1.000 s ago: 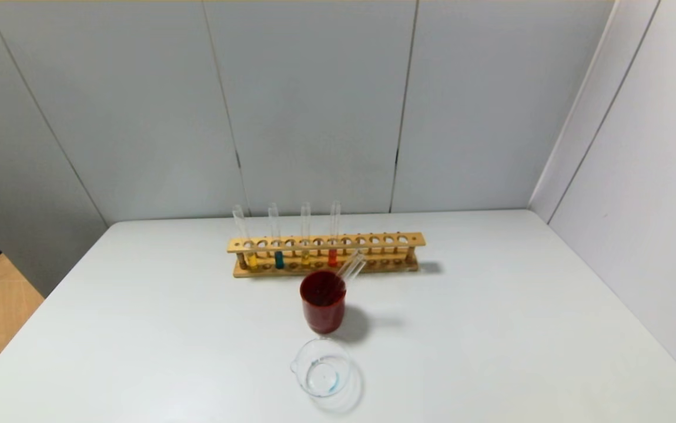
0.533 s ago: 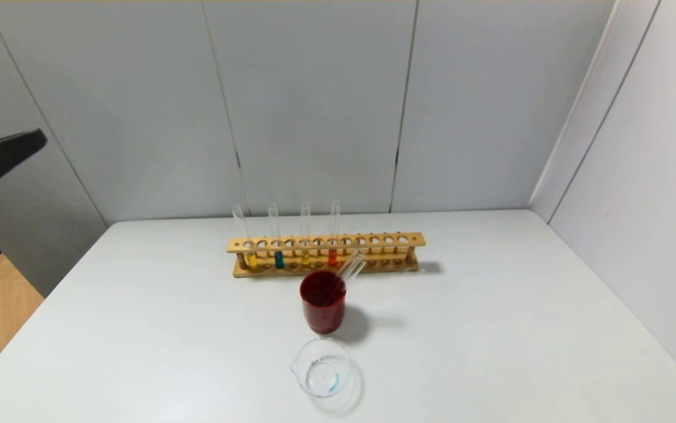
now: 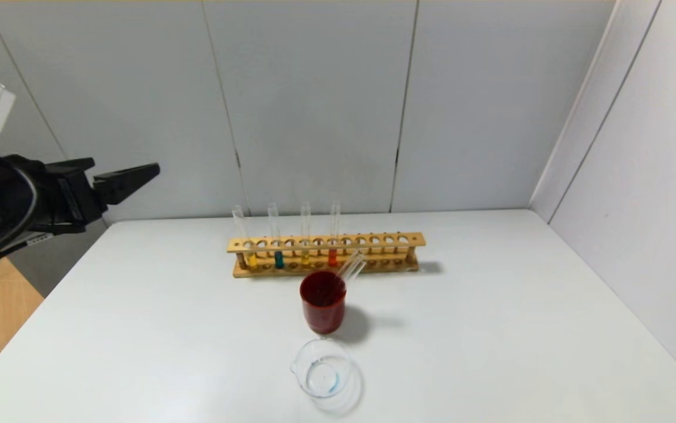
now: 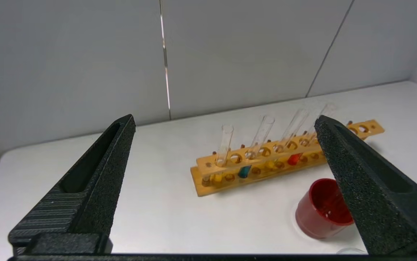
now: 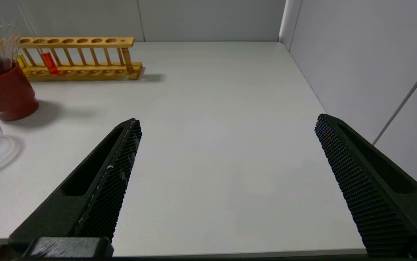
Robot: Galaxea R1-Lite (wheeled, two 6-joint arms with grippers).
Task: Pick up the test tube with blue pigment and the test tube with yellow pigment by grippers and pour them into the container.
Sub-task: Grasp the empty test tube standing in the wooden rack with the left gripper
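Observation:
The test tube with blue pigment [image 3: 279, 259] stands second from the left in a wooden rack [image 3: 373, 239], and shows in the left wrist view [image 4: 245, 171]. The test tube with yellow pigment [image 3: 251, 259] stands leftmost in the rack [image 4: 216, 178]. The container [image 3: 321, 374], a squat clear beaker, sits near the table's front, apart from the rack. My left gripper [image 3: 123, 171] is open and empty, high at the far left, well short of the rack [image 4: 224, 119]. My right gripper [image 5: 226, 121] is open and empty above the table's right front and is out of the head view.
An amber-tipped tube [image 3: 305, 258] and an orange-red tube [image 3: 332, 257] also stand in the rack. A red cup [image 3: 323, 305] holding an empty leaning tube [image 3: 351, 265] stands between rack and beaker. Walls close the back and right of the white table [image 3: 520, 329].
My left gripper has come into the head view from the left edge and moved right toward the rack. The tubes, cup and beaker have not moved.

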